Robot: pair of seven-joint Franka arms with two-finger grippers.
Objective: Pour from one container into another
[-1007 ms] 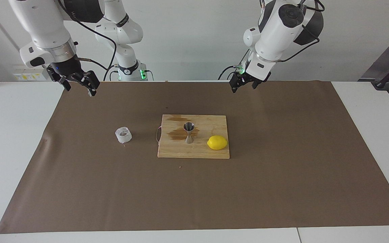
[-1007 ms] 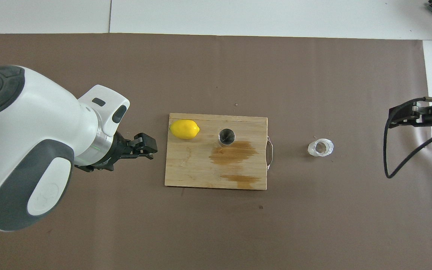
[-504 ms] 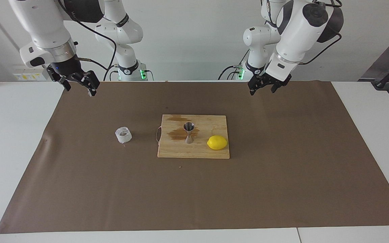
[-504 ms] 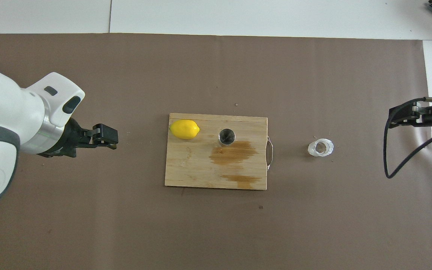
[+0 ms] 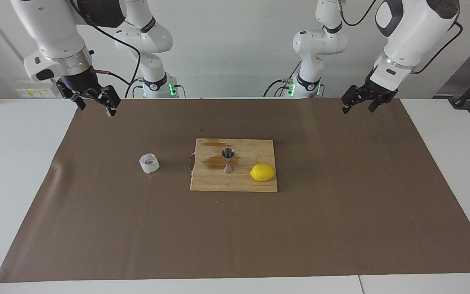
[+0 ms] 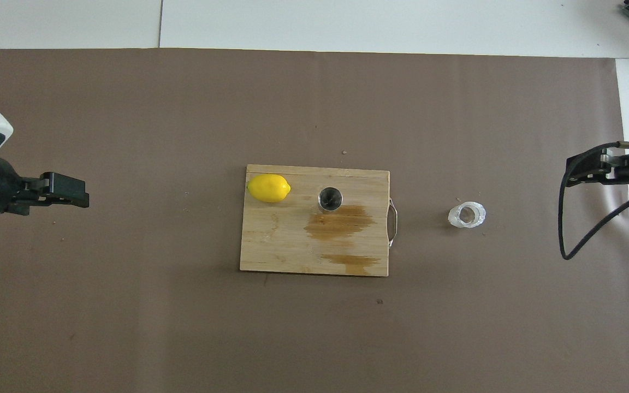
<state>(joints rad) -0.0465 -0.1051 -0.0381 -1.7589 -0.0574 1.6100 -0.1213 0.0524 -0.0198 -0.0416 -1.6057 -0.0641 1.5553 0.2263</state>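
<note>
Steel jigger [image 5: 228, 161] is standing upright on the wooden cutting board [image 5: 235, 183], beside a lemon [image 5: 262, 172]; the translucent cup [image 5: 149, 163] is sitting on the brown paper toward the right arm's end. Left gripper [image 5: 359, 101] and right gripper [image 5: 94, 100] are hanging with fingers spread, empty.

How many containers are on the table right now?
2. The steel jigger stands on the cutting board beside the lemon; the translucent cup sits on the brown paper toward the right arm's end. None looks hidden.
</note>
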